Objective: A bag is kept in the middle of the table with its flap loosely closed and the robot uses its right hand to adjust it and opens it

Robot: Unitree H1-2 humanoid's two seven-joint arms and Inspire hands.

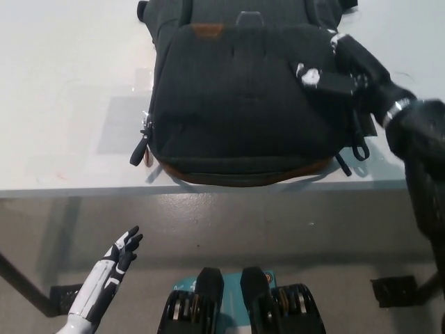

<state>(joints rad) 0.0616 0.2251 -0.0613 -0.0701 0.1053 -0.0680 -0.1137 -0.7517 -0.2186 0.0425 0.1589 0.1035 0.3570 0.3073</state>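
A dark grey bag (240, 97) with a brown base trim lies on the white table (62, 104), its front flap down over the body and a small brown tab at the flap's top edge. My black right hand (341, 66) rests on the flap's right side, near the upper right corner, thumb on the flap's front and fingers at its edge, gripping it. My white left hand (119, 254) hangs below the table's front edge at the lower left, fingers spread and holding nothing.
The bag's zip pulls (141, 142) hang at its left side and straps (358, 139) dangle on the right by my forearm. The table's front edge (83, 189) runs across the picture, with grey floor below.
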